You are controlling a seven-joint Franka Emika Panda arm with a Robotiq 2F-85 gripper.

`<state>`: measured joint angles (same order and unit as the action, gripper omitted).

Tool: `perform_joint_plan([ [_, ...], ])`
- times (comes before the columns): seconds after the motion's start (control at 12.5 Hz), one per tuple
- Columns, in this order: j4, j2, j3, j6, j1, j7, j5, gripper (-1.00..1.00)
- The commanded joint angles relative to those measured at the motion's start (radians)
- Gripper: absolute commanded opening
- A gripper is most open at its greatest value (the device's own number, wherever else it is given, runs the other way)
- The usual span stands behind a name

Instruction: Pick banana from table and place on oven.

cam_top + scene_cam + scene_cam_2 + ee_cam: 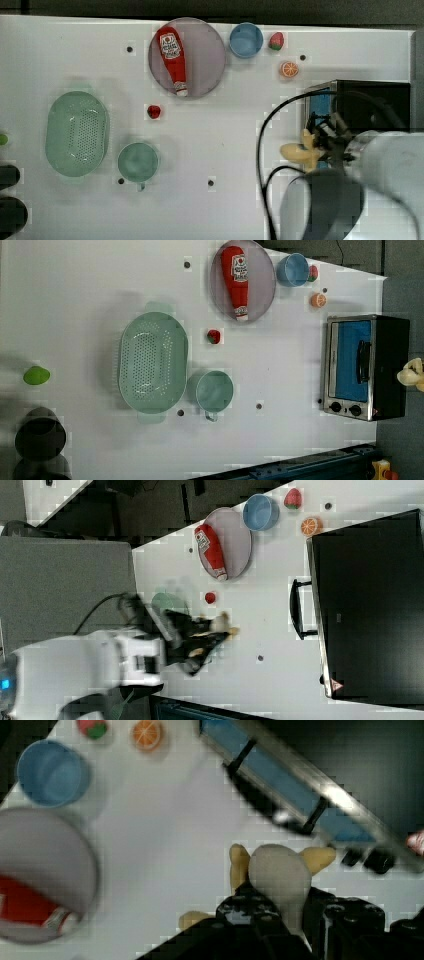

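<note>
One banana (296, 152), one oven (364, 367), one ketchup bottle (172, 59), one grey plate (210, 55), one blue bowl (246, 39), one strawberry (276, 41), one orange slice (289, 69), one green colander (77, 134), one green cup (138, 162), one small red fruit (154, 111), one lime-green fruit (36, 375), one tabletop (225, 125).

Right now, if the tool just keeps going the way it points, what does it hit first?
Probably bare table, just in front of the oven. The tool points down, gripping the banana, so the banana would touch first. Height is hard to judge.
</note>
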<state>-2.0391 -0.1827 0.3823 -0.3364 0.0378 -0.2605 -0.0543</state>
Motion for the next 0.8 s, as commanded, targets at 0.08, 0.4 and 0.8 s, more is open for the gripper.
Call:
perform_joint_plan([
  [0.08, 0.062, 0.099, 0.095, -0.057, 0.015, -0.266, -0.031, -0.64],
  [0.4, 0.147, 0.276, 0.197, -0.118, 0.016, -0.498, -0.031, -0.64],
  [0.8, 0.173, 0.365, 0.217, -0.118, 0.017, -0.558, -0.031, -0.15],
])
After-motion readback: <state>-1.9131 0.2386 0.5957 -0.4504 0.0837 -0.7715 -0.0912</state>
